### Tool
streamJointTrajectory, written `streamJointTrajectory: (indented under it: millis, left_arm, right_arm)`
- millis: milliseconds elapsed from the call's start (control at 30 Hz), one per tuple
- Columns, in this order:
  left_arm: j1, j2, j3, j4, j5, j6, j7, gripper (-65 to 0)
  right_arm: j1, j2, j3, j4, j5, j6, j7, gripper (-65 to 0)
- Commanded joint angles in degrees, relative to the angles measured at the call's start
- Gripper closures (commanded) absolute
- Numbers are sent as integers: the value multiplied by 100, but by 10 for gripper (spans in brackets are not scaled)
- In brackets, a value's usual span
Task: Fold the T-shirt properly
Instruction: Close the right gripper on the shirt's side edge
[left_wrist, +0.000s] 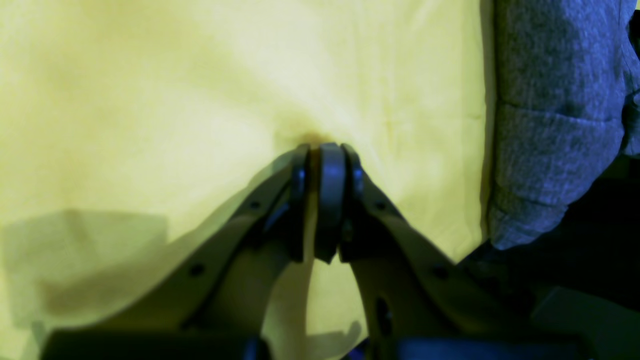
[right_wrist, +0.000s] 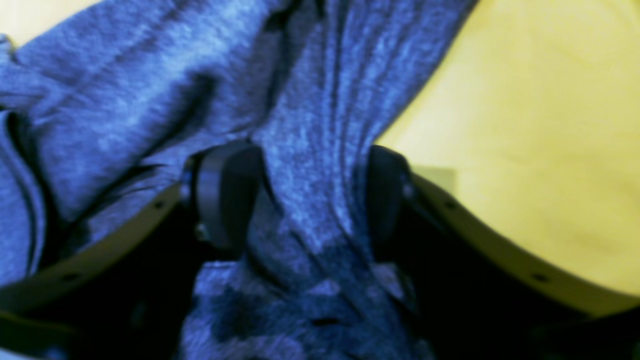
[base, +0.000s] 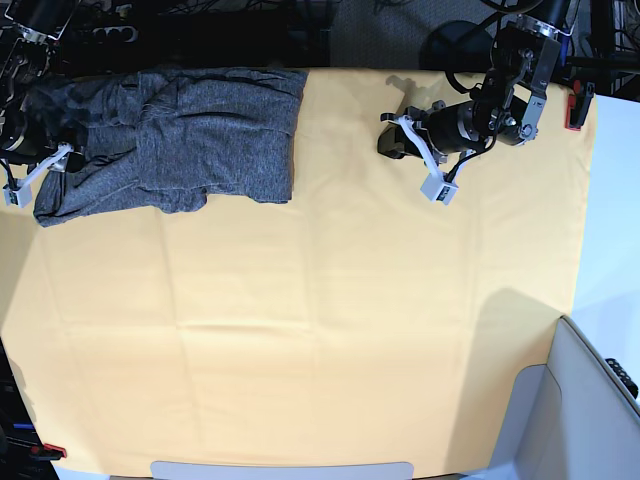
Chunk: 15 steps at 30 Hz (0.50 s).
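So we've got the heathered dark-grey long-sleeved knit T-shirt (base: 170, 140) lying bunched up at the far corner of the yellow cloth-covered table (base: 300, 330), over on our right arm's side. Nothing's folded yet as far as we can judge.

Our right gripper (right_wrist: 305, 195) has a thick rope of that fabric running between its pads (right_wrist: 225, 190). The jaws stand partly apart with cloth filling the gap; we can't tell if they're actually pinching it. For this step we'd want a firm bite on a single edge or sleeve end, not a wad, then pull it out flat so the shirt spreads before any fold.

Our left gripper (left_wrist: 325, 150) is closed on nothing, tips down at the bare yellow cloth, well apart from the shirt's body. That arm reaches across the far side, wrist laid low.
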Motion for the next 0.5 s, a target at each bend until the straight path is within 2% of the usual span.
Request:
streamJointTrajectory:
  millis: [0,133,167,333,467]
  left_arm:
    - [37,-42,36,-36,258,119,255,-45]
    - [37,-42,36,-36,258,119,255,-42]
    - [37,-42,36,-36,258,119,255,-41]
    - [45,-51,1,-36,258,127,255,-40]
    - [45,-68,-8,-36,258,127,255,-40]
  right_arm:
    - [45,-10,4,31,-56,10,-141,-228]
    - [71,-177,4,40,-487,1,-124,-17]
    - [106,-204,4,40,-557,1,-124,0]
    - [141,-212,22,189,-575,10,-115,0]
    - [45,-239,31,884,-575,1,-141,0]
